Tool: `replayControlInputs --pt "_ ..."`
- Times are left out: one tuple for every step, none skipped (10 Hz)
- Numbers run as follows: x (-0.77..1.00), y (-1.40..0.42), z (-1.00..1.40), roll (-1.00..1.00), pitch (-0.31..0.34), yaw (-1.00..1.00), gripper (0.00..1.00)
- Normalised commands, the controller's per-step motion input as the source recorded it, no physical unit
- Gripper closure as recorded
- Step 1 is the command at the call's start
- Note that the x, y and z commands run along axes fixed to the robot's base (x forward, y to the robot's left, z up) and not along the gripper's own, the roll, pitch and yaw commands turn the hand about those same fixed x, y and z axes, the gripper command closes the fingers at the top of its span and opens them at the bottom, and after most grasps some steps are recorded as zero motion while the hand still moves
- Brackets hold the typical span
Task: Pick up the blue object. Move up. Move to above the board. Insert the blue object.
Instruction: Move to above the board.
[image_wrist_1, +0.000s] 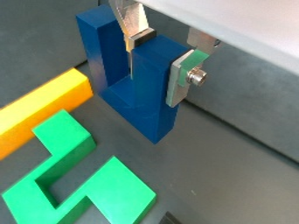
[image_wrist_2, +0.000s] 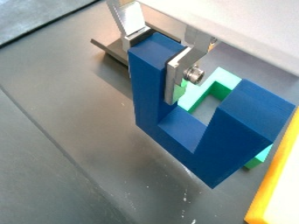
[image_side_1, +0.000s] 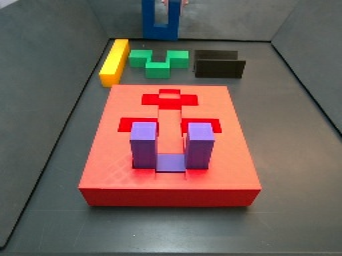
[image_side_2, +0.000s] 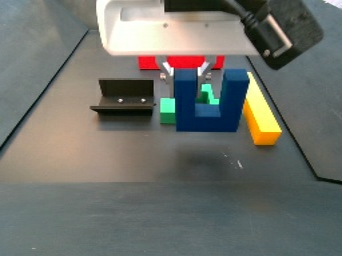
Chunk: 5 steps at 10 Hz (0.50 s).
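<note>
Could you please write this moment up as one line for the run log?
gripper: shut on blue object | object: lifted off floor | board: purple block seated | insert: pending

Gripper (image_side_2: 189, 72) above floor, past board's (image_side_1: 120, 180) far edge, one prong of U-block (image_side_2: 210, 103) between fingers. Bar (image_side_1: 115, 59), zigzag block (image_side_1: 163, 62), fixture (image_side_1: 219, 64) in row beyond board. Second U-block (image_side_1: 168, 146) seated in board.

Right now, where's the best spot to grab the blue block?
Probably where the gripper already has it: one upright prong of the blue object, fingers coming down from above on its two flat sides. The prongs point upward, and the gap between them leaves room for the inner finger.
</note>
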Motion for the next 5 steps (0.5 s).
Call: replayControlInputs --pt "0.0 0.0 1.4 0.0 0.0 0.0 1.0" --pt "0.0 0.0 1.4 0.0 0.004 0.02 1.0" --pt "-0.03 -0.01 1.4 -0.01 0.013 0.01 1.0" --pt "0.01 0.01 1.4 -0.01 0.005 0.0 1.0" --pt "0.05 0.01 1.4 -0.03 0.052 0.0 1.0"
